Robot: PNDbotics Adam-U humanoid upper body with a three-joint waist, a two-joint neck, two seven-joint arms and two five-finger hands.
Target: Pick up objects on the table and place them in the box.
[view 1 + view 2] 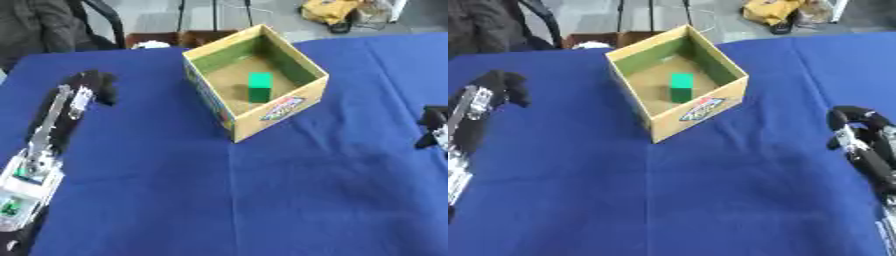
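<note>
An open cardboard box (282,107) with a green inner lining stands on the blue table at the middle back, turned corner-on to me. A green block (260,87) stands upright on the box floor. My left hand (90,83) hovers over the cloth well left of the box, its fingers curled with nothing in them. At the right edge of the table is my right hand (856,123), also curled and empty, well clear of the box. No loose objects show on the cloth.
The blue cloth (262,200) covers the whole table. Beyond the far edge are a dark chair (52,25), a brown carton (179,38) on the floor and a yellow bag (331,10).
</note>
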